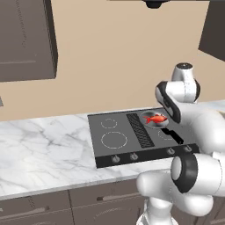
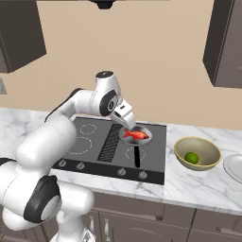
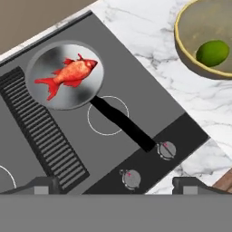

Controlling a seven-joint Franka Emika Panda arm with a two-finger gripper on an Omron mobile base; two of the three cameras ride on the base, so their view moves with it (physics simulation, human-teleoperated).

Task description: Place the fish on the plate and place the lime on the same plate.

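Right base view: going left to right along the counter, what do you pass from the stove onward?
Cooktop → frying pan holding the fish → tan bowl holding the lime → plate at the right edge.

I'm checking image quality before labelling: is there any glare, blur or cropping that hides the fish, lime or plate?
Hand view: fish is sharp, with soft sheen on the pan and no harsh glare; lime is clear in the bowl. Right base view: the plate is cropped by the right edge. Left base view: the arm covers part of the pan.
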